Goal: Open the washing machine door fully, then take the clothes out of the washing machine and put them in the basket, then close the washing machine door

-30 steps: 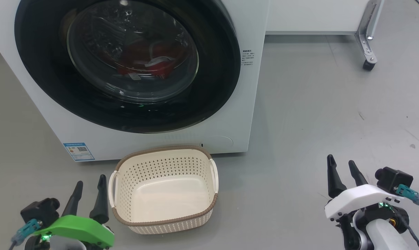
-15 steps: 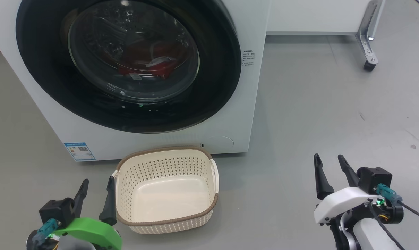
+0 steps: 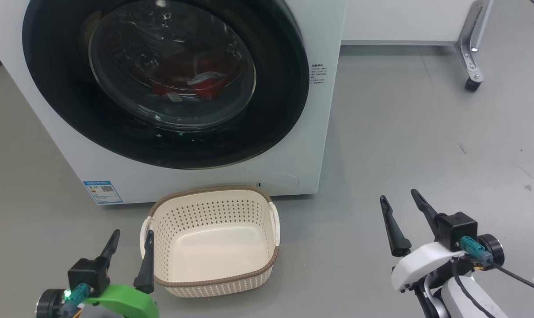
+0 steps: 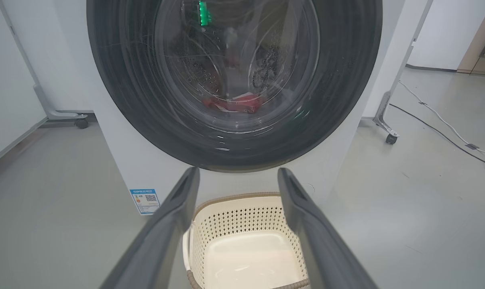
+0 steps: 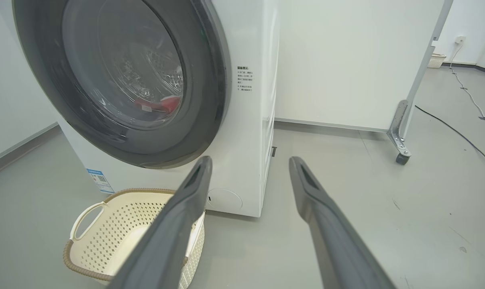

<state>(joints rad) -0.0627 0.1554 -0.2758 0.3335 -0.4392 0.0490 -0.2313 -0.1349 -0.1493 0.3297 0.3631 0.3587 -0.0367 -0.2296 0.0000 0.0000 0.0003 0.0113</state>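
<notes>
low at the left of the head view, left gripper (image 3: 132,232) with both dark fingers spread as wide as they go, pinching nothing. inner finger crossing the left handle of the basket (image 3: 209,189) from this angle; probably just above it rather than touching, hard to say from here. in the left wrist view, the same two fingers splayed to either side of the basket's near end, only air between them.

low at the right, right gripper (image 3: 399,195) likewise wide open and empty, fingers pointing up and slightly left over bare grey floor (image 3: 404,132), well apart from the basket and from the washing machine (image 3: 161,185).

basket upright and empty on the floor, just in front of the washing machine, below the lower edge of the washing machine door (image 3: 271,110) and right of the blue label sticker (image 3: 102,191).

washing machine door shut, its black rim flat against the white front. clothes (image 3: 196,86) inside the drum, a red heap with a white strip, seen through the bulging glass, low behind it.
</notes>
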